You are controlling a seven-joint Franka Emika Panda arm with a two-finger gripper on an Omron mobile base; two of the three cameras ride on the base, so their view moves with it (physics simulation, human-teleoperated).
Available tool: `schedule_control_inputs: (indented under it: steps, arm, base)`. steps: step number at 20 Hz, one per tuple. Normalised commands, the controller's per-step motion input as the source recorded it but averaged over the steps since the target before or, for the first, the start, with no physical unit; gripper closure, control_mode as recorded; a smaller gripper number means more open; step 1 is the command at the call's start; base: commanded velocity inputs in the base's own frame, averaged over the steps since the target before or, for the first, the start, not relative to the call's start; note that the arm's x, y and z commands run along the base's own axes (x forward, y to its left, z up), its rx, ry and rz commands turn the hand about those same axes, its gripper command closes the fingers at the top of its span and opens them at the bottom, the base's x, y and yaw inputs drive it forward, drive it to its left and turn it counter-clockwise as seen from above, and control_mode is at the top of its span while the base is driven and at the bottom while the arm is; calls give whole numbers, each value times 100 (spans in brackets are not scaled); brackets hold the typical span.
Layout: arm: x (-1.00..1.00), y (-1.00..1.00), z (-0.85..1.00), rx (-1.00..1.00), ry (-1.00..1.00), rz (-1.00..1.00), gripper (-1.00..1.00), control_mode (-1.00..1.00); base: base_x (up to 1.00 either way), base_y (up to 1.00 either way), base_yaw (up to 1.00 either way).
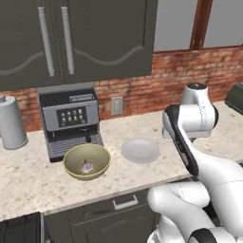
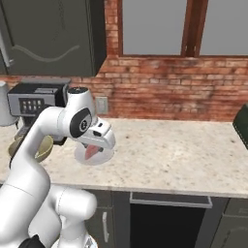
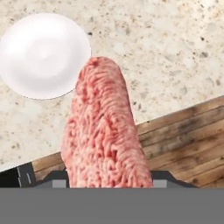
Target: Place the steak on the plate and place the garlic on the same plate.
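Observation:
My gripper (image 3: 107, 180) is shut on the steak (image 3: 103, 131), a long slab of pink-red raw meat that hangs from the jaws above the counter's front edge. In the right base view the steak (image 2: 90, 152) shows as a red strip under my hand, just above the plate (image 2: 104, 156). The round white plate (image 3: 41, 54) lies bare on the counter, up and left of the steak in the hand view. The garlic (image 1: 87, 166), a small whitish-pink bulb, sits inside the olive-yellow bowl (image 1: 99, 160) to the left of the plate (image 1: 140, 150).
A dark coffee machine (image 1: 71, 121) stands against the brick wall behind the bowl, with a grey canister (image 1: 10, 122) at the far left. A dark object (image 1: 236, 97) sits at the counter's right end. Wooden floor (image 3: 188, 140) lies beyond the counter edge.

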Motion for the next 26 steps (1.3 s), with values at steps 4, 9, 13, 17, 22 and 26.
schedule_control_inputs:
  steps: [4, 9, 13, 17, 22, 26]
  arm:
    - [0, 0, 0, 0, 0, 0, 100, 100]
    - [0, 0, 0, 0, 0, 0, 100, 100]
    - [0, 0, 0, 0, 0, 0, 100, 100]
    - [0, 0, 0, 0, 0, 0, 100, 100]
    - [0, 0, 0, 0, 0, 0, 100, 100]
    - [0, 0, 0, 0, 0, 0, 100, 100]
  base:
    - [44, 5, -1]
    - [37, 9, 11]
    - [6, 4, 21]
    - [0, 29, 22]
    - [0, 30, 22]
    - [11, 20, 14]
